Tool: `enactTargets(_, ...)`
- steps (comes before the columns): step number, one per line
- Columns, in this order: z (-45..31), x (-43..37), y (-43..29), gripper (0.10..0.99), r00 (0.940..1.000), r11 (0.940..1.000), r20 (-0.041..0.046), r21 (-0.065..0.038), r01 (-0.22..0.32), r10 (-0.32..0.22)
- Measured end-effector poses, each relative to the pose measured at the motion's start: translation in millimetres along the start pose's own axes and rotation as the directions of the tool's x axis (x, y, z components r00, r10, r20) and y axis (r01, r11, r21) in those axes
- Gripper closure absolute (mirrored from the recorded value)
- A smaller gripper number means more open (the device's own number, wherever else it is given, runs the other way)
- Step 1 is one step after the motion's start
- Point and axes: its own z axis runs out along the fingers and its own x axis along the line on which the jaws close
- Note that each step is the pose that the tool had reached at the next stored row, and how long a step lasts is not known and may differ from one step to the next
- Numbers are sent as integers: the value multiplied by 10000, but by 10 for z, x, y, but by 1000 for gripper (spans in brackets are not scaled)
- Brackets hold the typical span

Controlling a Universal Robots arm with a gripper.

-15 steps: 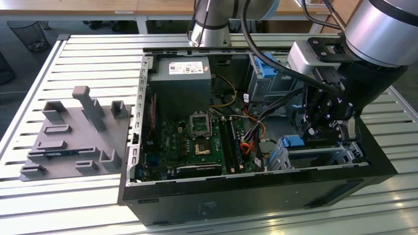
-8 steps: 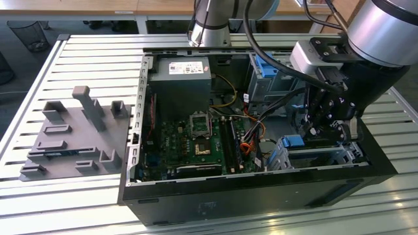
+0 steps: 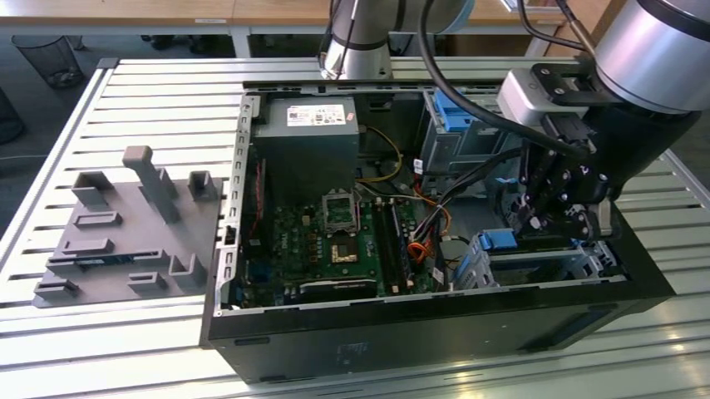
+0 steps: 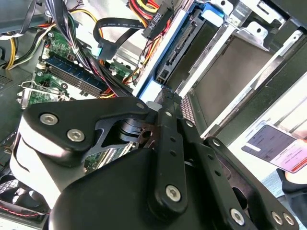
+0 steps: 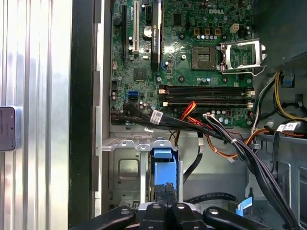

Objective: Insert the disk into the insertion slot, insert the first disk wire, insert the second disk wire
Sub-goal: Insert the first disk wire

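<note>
Slatted metal table [image 3: 145,83], pale, carrying two containers.

Item 1: tray [image 3: 116,208], grey, at the exterior view's left. Contents: upright grey blocks [image 3: 150,179] and low holders.

Item 2: case [image 3: 444,332], black, lying open side up, just beside the tray. Contents:
- motherboard [image 3: 332,241], green, on the floor of the case;
- power supply [image 3: 305,141], grey box, at the far end;
- bay [image 3: 455,125], tall, metal, with a blue bracket, at the far corner on the exterior view's right;
- slot [image 5: 127,167], low silver cage, at the near corner on the exterior view's right;
- disk [image 5: 163,167], in its blue carrier, lying inside the slot, with its connector edge facing the motherboard;
- power plug [image 4: 154,21], black, on red, yellow and orange wires, near the disk's connector edge but apart from it;
- flat cable [image 4: 120,26], black, with a blue tab, loose over the board.

Gripper [image 5: 165,188]: reaches down into the case at the slot. Its fingers are drawn together with nothing seen between them, and their tips are at the carrier's outer end.
</note>
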Motion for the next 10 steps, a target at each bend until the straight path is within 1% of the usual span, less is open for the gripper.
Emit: enactTargets(10, -1, -1, -35, 980, 10000, 10000, 0, 0, 0, 0)
